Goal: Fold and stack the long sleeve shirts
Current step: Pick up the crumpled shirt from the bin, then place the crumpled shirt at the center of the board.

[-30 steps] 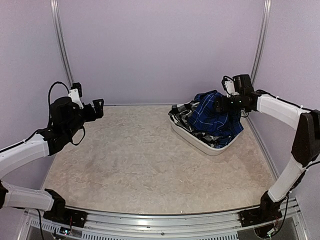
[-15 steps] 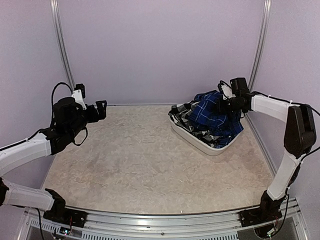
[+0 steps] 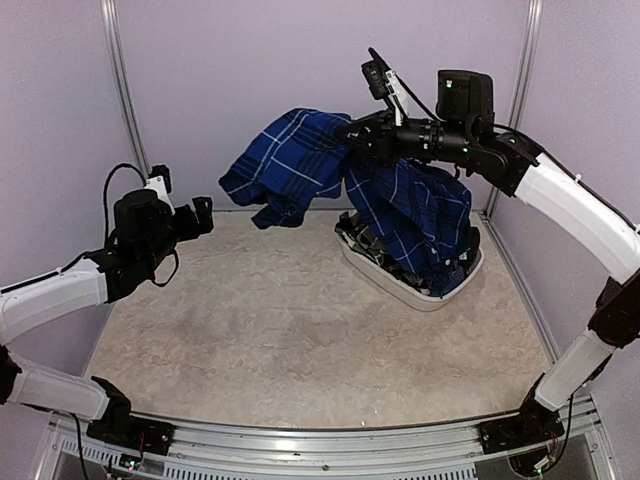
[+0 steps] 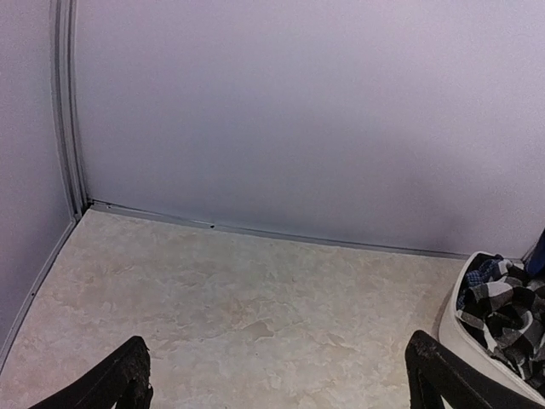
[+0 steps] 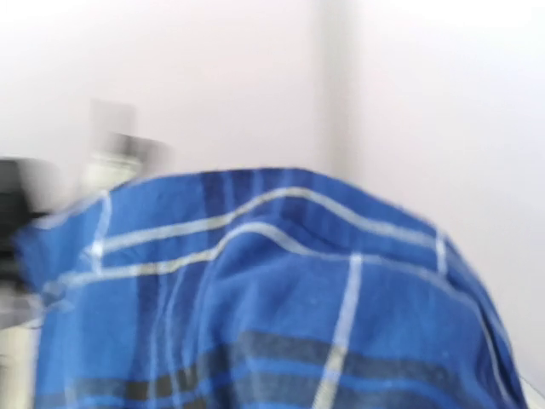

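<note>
we see the right gripper clamped on the royal blue shirt, holding it high above the table; one part hangs free to the left, the rest trails down into the white tub at the far right. the black-and-white checked shirt lies in that tub. the left gripper hovers at the left, jaws wide, empty.

Blurry blue shirt, right wrist view
</note>
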